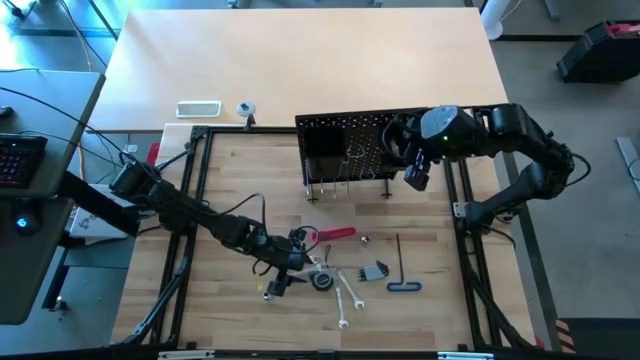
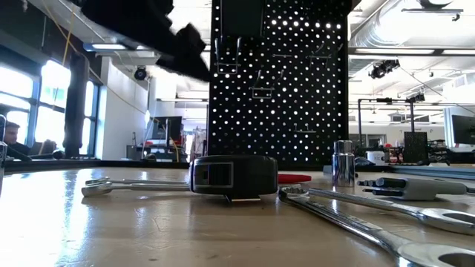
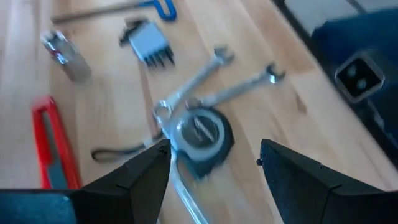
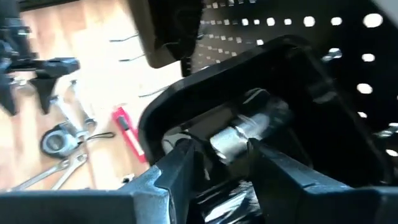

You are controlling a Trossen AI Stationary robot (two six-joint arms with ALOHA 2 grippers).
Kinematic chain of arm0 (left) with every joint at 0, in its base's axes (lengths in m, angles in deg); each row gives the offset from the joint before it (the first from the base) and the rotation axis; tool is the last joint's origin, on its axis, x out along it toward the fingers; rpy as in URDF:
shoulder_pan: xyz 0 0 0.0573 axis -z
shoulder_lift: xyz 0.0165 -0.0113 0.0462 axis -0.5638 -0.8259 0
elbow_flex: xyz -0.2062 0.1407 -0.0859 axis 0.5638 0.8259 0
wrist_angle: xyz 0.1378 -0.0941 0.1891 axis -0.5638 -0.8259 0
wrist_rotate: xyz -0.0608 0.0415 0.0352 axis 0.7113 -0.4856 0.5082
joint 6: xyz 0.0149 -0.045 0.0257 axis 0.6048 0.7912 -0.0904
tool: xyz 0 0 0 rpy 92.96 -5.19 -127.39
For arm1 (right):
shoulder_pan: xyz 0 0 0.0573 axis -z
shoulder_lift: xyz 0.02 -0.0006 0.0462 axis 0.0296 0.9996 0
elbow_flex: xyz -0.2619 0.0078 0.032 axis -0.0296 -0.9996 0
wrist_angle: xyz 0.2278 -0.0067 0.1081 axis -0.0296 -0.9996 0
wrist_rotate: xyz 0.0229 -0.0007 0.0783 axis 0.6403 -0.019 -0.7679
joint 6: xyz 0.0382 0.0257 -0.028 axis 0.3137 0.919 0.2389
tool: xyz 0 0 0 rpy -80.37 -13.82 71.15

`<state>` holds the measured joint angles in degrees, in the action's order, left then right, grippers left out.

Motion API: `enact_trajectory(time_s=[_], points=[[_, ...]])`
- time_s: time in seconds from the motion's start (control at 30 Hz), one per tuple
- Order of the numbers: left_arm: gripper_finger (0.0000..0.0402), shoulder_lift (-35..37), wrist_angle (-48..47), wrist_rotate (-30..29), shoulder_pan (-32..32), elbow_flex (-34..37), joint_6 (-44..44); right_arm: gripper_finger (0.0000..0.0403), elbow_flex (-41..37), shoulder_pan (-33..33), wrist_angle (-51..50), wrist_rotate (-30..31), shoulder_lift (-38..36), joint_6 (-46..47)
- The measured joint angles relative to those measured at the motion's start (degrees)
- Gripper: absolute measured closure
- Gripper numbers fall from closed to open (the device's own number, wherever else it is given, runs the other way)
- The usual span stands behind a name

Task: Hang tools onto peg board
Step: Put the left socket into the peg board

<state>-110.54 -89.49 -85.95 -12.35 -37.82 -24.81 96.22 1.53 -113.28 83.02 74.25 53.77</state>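
The right pincer (image 4: 217, 149) is up against the peg board (image 1: 345, 135), at its right end, with a small silver socket bit (image 4: 239, 134) sitting between its fingers; the jaws stand a little apart around it, and whether they grip it or have just let go I cannot tell. To finish this placement well, I judge it best to make sure the bit rests on its holder before drawing straight back from the panel, without knocking the wire hooks. The left pincer (image 3: 214, 165) hovers with jaws wide apart and nothing in them over the heap of tools on the counter (image 1: 240, 170), directly above a round tape measure (image 3: 200, 134) that lies touching the crossed silver wrenches (image 3: 239, 84). For the next pick it should come down on one item alone, so its neighbours are not dragged along. The board is a black perforated panel, upright on short legs near the back of the wooden work area, with a few hooks on its face. Near the heap lie a red-handled tool (image 1: 335, 235), a black T-shaped key with a blue handle (image 1: 400, 275), a silver socket (image 3: 65, 53) and a small grey key set (image 3: 148, 45), all loose on the wood, none yet hung
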Motion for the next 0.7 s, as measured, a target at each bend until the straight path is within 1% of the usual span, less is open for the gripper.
enact_trajectory(time_s=[0.13,0.23,0.33,0.5,0.7], points=[[0.0161,-1.81,-3.74,0.08,1.4,0.0,0.39,0.0241,1.24,-1.49,-0.01,-0.49,0.01,-0.21],[0.0161,-1.56,-6.09,-0.4,3.01,0.0,1.54,0.0228,3.07,-2.87,0.01,-0.37,0.01,-0.53],[0.0161,-0.14,-8.99,-3.23,5.18,0.02,3.58,0.0219,5.19,-4.66,0.01,0.45,-0.01,-0.69],[0.0161,3.58,-9.35,-8.21,9.41,2.96,9.16,0.0217,7.74,-7.98,-0.03,1.6,-0.01,-0.7],[0.0161,8.07,-5.57,-13.98,15.76,9.27,18.48,0.0217,8.39,-11.99,-0.35,2.58,-0.01,-0.18]])
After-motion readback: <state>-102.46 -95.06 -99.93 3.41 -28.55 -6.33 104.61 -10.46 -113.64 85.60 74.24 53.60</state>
